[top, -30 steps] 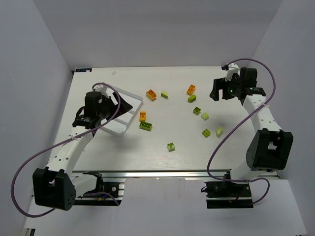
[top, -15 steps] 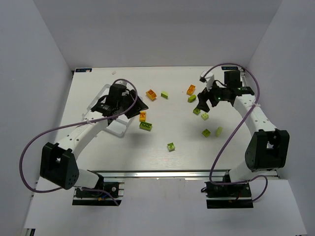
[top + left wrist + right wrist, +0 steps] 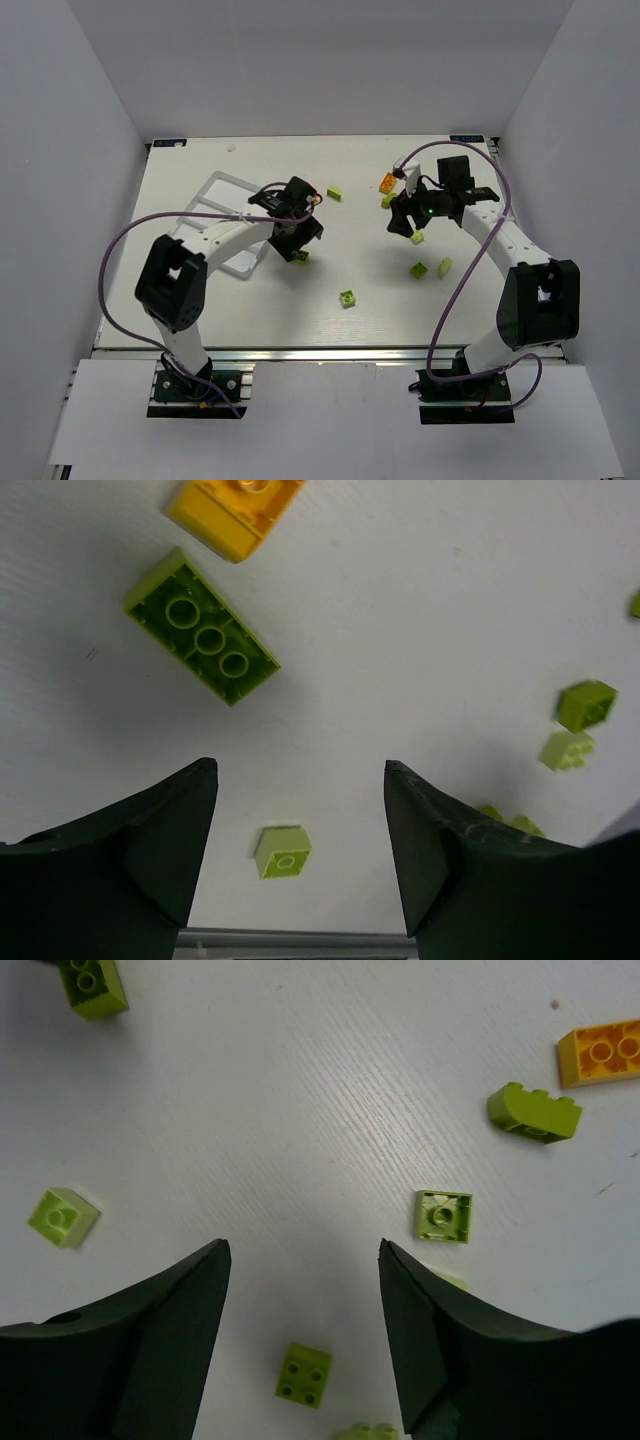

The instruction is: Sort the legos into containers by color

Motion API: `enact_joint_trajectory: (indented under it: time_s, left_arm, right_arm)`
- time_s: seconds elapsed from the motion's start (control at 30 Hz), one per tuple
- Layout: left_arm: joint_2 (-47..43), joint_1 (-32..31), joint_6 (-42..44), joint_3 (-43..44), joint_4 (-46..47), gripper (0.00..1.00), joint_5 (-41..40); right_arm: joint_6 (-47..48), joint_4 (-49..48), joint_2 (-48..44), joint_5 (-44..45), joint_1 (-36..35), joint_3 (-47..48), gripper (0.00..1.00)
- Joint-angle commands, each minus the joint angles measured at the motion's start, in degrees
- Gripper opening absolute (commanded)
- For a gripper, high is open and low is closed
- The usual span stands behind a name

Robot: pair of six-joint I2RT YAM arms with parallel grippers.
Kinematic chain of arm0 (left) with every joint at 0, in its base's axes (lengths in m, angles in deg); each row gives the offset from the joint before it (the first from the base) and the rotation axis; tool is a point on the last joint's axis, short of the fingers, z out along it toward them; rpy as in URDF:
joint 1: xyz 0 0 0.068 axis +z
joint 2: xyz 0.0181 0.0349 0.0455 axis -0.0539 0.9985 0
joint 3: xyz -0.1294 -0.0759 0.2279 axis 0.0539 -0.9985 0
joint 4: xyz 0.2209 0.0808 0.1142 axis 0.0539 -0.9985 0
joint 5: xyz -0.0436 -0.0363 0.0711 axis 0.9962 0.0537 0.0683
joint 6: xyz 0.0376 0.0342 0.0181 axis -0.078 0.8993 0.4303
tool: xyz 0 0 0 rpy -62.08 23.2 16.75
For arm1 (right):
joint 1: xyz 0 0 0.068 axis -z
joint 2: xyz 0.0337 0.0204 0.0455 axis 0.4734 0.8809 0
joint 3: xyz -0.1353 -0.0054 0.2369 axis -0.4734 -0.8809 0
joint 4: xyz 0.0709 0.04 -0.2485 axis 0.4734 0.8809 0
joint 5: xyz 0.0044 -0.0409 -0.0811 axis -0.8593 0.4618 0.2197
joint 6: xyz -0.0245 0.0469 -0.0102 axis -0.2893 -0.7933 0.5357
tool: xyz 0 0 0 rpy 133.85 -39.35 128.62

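My left gripper (image 3: 298,243) is open and empty, hovering over the table just right of the clear tray (image 3: 218,180). In the left wrist view, the left gripper (image 3: 298,768) has a long green brick (image 3: 201,640) lying underside up and an orange brick (image 3: 235,510) ahead of it, and a small green brick (image 3: 283,850) between the fingers, below. My right gripper (image 3: 402,222) is open and empty among green bricks. In the right wrist view, the right gripper (image 3: 303,1245) has a green 2x2 brick (image 3: 304,1374) under its gap and a flat green brick (image 3: 442,1215) to its right.
More loose bricks lie on the table: an orange one (image 3: 387,182), green ones (image 3: 334,193) (image 3: 419,270) (image 3: 347,297), and a pale one (image 3: 445,267). The right wrist view also shows a rounded green brick (image 3: 533,1113) and an orange brick (image 3: 603,1053). White walls enclose the table.
My left arm has swung right, from over the tray to over the bricks in the middle. My right arm has moved left and down among the green bricks. Both grippers remain empty.
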Motion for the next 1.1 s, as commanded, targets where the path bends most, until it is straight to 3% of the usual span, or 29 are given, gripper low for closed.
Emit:
enact_joint_trajectory:
  time_s: [0.0, 0.2, 0.47, 0.83, 1.07]
  left_arm:
    - [2.61, -1.60, -6.87, 4.54, -5.18, 0.78, -5.47]
    - [7.36, -2.75, -8.81, 7.27, -7.47, 0.85, -9.96]
    - [11.32, -2.75, -8.46, 7.10, -8.70, 0.86, -12.68]
    - [14.31, -1.69, -8.20, 7.18, -6.24, 0.77, -14.18]
    - [15.10, -1.69, -8.29, 6.13, -6.59, 0.64, -13.65]
  right_arm:
    - [-2.62, -4.31, -0.36, 0.50, -0.55, 0.11, 0.72]
    - [-2.62, -4.05, 0.26, 1.11, -0.11, -0.24, 0.76]
    - [-2.62, -3.96, 0.61, 1.99, 0.06, -0.16, 0.77]
    - [-1.83, -3.17, 0.35, 2.61, 0.15, -0.77, 0.76]
    - [-1.56, -2.99, -0.35, 2.96, 0.15, -1.30, 0.76]
